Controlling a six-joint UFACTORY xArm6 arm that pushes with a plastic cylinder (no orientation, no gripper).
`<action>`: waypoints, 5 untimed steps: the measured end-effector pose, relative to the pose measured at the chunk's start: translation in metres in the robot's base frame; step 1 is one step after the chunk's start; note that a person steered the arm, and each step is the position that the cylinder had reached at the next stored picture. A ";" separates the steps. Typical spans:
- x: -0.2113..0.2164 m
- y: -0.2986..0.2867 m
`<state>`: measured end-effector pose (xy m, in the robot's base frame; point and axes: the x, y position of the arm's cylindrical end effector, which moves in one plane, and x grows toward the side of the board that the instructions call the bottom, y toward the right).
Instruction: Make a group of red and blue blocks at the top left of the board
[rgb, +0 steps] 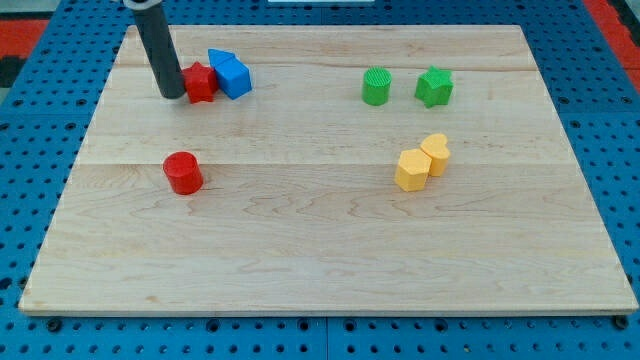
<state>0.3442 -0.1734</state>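
Observation:
My tip (173, 94) rests on the board at the view's upper left, touching the left side of a red block (201, 82) of star-like shape. Right of that red block sits a blue cube (234, 77), touching it, with another blue block (217, 58) just behind. A red cylinder (183, 172) stands alone lower down, below my tip and well apart from the group.
A green cylinder (376, 86) and a green star-like block (434, 87) stand at the upper right. A yellow hexagon block (411, 170) and another yellow block (435, 152) touch each other at the middle right. The wooden board (320, 260) lies on a blue pegboard.

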 end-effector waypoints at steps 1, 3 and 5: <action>0.019 0.073; -0.045 0.049; -0.064 0.069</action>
<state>0.2800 -0.1045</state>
